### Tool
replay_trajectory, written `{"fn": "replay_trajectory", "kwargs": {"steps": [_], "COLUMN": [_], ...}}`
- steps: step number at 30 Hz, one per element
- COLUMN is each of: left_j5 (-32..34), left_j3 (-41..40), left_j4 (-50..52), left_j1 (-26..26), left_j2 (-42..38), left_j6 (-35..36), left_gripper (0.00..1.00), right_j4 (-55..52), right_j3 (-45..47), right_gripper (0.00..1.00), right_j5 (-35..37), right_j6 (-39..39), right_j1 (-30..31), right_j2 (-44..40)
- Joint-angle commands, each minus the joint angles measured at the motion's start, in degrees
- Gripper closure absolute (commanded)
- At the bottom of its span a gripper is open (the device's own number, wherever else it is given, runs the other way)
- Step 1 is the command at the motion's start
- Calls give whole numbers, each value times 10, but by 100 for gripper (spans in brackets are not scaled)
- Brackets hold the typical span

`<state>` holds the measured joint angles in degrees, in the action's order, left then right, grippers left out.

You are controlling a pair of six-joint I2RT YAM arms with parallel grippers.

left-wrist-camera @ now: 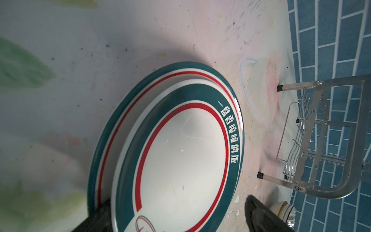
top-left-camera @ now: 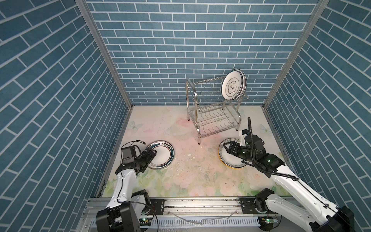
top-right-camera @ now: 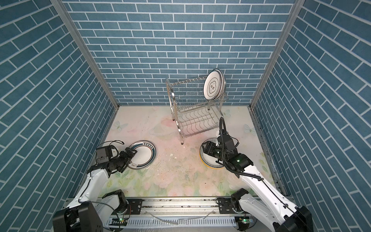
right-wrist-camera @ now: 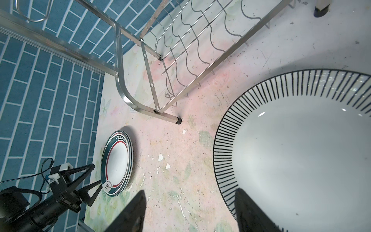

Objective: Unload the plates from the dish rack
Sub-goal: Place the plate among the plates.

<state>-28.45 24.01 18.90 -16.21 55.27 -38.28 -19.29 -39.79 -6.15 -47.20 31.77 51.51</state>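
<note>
**Left gripper**: the fingers are spread wide and hold nothing. In the left wrist view one finger sits at the rim of a lower plate. Its partner is over bare table beyond the stack. The near edge of the stack lies between them, unpinched. From above, the gripper sits low at the stack's near-left edge.

**Green-banded plates**, at least three, stacked: they lie flat on the floral table at front left, well apart from the rack. The top plate has a white centre, a red ring and a green band with white lettering. It lies off-centre on the plate below it, which shows as a crescent along one side.

**Right gripper**: the fingers are partly open and nothing is gripped. In the right wrist view one finger overlaps the rim of the black-striped plate and the other is over bare table beside it. I cannot tell whether the first finger touches the plate.

**Black-striped plate**: it lies flat at front right, near the rack's front feet. It rests on a yellow-edged plate, of which only the near rim shows.

**Dish rack**: it stands at the back of the table, right of centre, against the blue brick wall.

**Racked plates**: a few stand on edge at the right end of the upper tier, packed close together and leaning. The front one is white with a dark rim line and a dark central emblem. The rest are hidden behind it, so I cannot give an exact count.
</note>
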Motion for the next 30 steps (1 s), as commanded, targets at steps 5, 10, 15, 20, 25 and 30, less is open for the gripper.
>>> {"fn": "replay_trajectory", "kwargs": {"steps": [5, 10, 15, 20, 25, 30], "left_j5": [58, 72, 88, 120, 162, 229], "left_j3": [38, 67, 95, 181, 289, 398], "left_j4": [97, 141, 171, 223, 247, 251], "left_j1": [19, 24, 36, 75, 172, 314], "left_j2": [-30, -53, -62, -65, -36, 20], "left_j6": [21, 27, 35, 49, 45, 43], "left_gripper": [1, 1, 1, 1, 1, 1], "right_j4": [-29, -55, -101, -158, -184, -196], "right_j3": [2, -18, -57, -146, -266, -396], "right_gripper": [30, 30, 26, 19, 6, 1], "right_j5": [24, 53, 112, 202, 282, 306], "right_j6": [39, 58, 76, 107, 148, 191], "right_j1": [-8, -14, -19, -35, -50, -61], "right_j2": [-12, -10, -11, 1, 32, 90]}}
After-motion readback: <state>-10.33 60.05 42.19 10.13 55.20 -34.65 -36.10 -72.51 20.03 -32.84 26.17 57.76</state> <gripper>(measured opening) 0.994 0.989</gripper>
